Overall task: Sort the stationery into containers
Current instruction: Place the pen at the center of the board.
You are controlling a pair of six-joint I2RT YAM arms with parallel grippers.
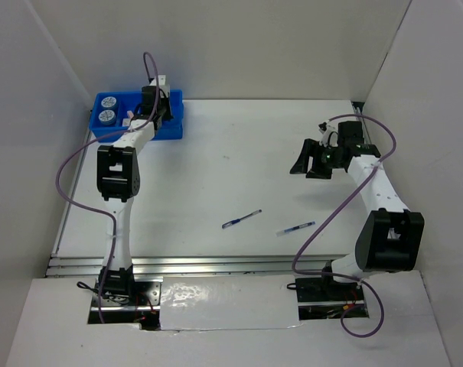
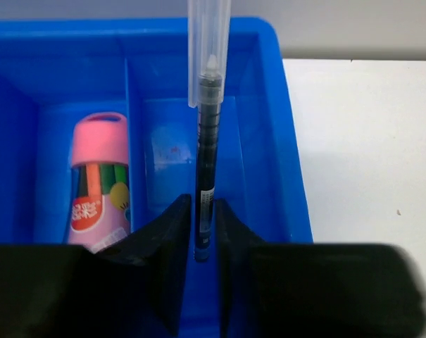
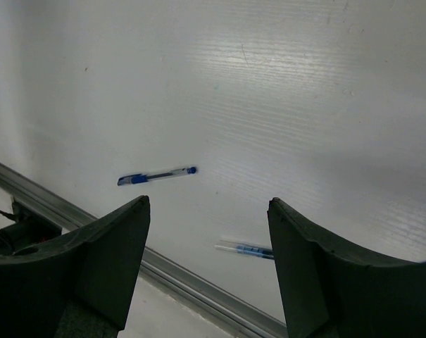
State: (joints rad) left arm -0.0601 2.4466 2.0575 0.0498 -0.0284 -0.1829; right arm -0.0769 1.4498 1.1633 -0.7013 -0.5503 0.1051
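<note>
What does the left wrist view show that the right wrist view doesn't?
Only the left wrist view shows the blue tray, a pink tube lying in one compartment, and the left gripper closed on a clear-capped pen over the neighbouring compartment.

Only the right wrist view shows the right gripper, open and empty, a blue pen and a second pen lying apart, and the metal rail.

Both show the white table; in the left wrist view it appears only beside the tray.
</note>
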